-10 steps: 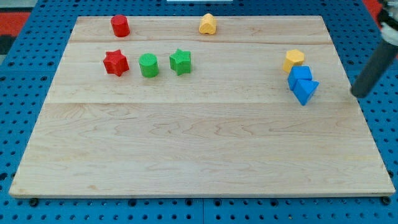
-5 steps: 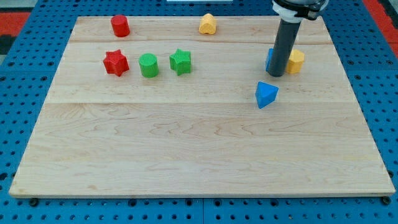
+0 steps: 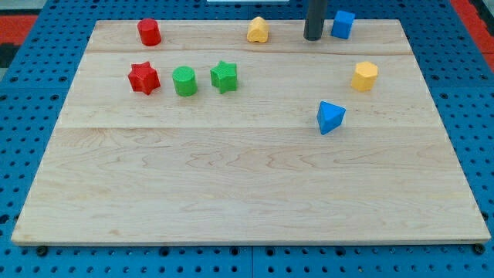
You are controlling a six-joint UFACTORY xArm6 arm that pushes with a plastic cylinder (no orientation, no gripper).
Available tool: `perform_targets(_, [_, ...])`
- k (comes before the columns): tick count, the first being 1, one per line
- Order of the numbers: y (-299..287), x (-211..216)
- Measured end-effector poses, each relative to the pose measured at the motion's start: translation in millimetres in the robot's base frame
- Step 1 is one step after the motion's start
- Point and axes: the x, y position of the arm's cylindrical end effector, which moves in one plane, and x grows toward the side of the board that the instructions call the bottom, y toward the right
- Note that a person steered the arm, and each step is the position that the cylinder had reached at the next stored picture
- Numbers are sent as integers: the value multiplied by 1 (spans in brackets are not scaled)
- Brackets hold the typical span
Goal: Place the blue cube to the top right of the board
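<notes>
The blue cube [image 3: 343, 24] sits near the top edge of the wooden board [image 3: 247, 185], right of centre. My tip [image 3: 312, 37] is just to the cube's left, with a small gap between them. The dark rod rises out of the view's top. A blue triangular block [image 3: 330, 116] lies well below, towards the view's bottom.
A yellow block [image 3: 365, 76] lies below the cube. A yellow heart-like block [image 3: 258, 30] is left of my tip. A red cylinder [image 3: 149, 32], red star [image 3: 143, 78], green cylinder [image 3: 184, 80] and green star [image 3: 224, 76] stand at the left.
The blue cube has moved up from beside the yellow block to the board's top edge. My tip moved up with it and now stands to its left.
</notes>
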Motion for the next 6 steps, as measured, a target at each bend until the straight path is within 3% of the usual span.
perform_targets(1, [7,-29])
perform_targets(3, [72,-29])
perform_targets(6, [41,8])
